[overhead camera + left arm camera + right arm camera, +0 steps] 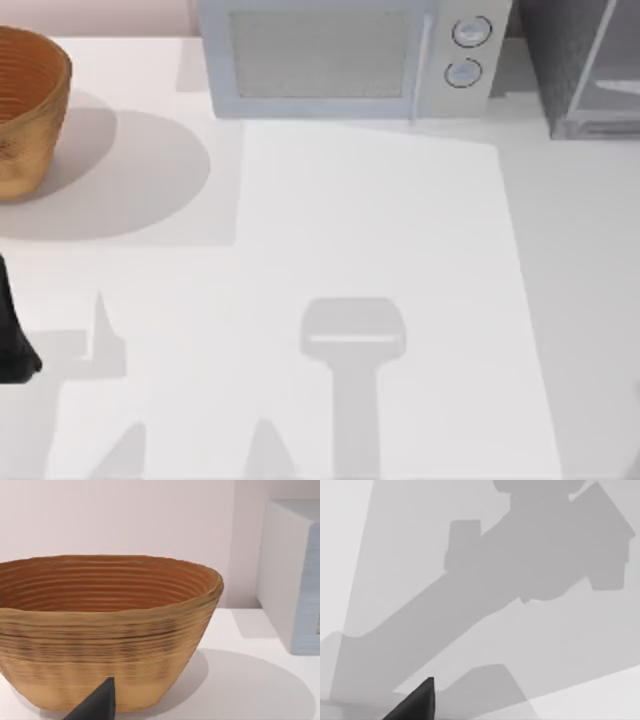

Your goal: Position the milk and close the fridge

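The fridge (585, 70) stands at the table's back right corner, a grey cabinet with pale edge trim, cut off by the picture's edge. How its door stands I cannot tell. The milk is out of view. My left arm (12, 335) is a dark shape at the table's left edge, in front of the basket. One dark fingertip (100, 705) of the left gripper shows in the left wrist view, close to the basket's wall. The right wrist view looks at bare table crossed by arm shadows, with one dark fingertip (417, 702) of the right gripper.
A woven brown basket (25, 110) (105, 625) sits at the back left. A pale blue-grey microwave (340, 60) (295, 575) with two round dials stands at the back centre, left of the fridge. The white table (380, 220) stretches in front of them.
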You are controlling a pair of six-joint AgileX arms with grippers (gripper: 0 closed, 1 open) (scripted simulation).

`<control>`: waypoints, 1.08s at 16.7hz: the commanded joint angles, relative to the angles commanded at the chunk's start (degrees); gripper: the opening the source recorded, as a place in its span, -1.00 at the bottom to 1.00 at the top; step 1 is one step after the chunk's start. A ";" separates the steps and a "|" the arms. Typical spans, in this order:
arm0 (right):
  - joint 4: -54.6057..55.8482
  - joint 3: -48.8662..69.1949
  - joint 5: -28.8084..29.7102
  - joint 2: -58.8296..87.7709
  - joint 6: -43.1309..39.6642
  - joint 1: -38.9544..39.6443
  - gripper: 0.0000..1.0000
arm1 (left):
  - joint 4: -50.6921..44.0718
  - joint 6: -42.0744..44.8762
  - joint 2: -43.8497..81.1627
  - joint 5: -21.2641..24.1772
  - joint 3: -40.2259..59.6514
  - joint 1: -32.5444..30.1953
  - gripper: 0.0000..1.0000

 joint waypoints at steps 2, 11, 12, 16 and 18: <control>0.25 3.98 -5.82 14.04 -13.42 -11.57 1.00 | 0.00 0.00 0.00 0.00 0.00 0.00 1.00; 6.34 15.83 -26.40 58.52 -56.66 -50.30 1.00 | 0.00 0.00 0.00 0.00 0.00 0.00 1.00; 6.97 16.39 -27.56 60.60 -58.71 -52.27 1.00 | 0.00 0.00 0.00 0.00 0.00 0.00 1.00; 7.87 17.10 -29.11 63.28 -61.31 -54.87 1.00 | 0.00 0.00 0.00 0.00 0.00 0.00 1.00; 7.87 17.10 -29.11 63.28 -61.31 -54.87 1.00 | 0.00 0.00 0.00 0.00 0.00 0.00 1.00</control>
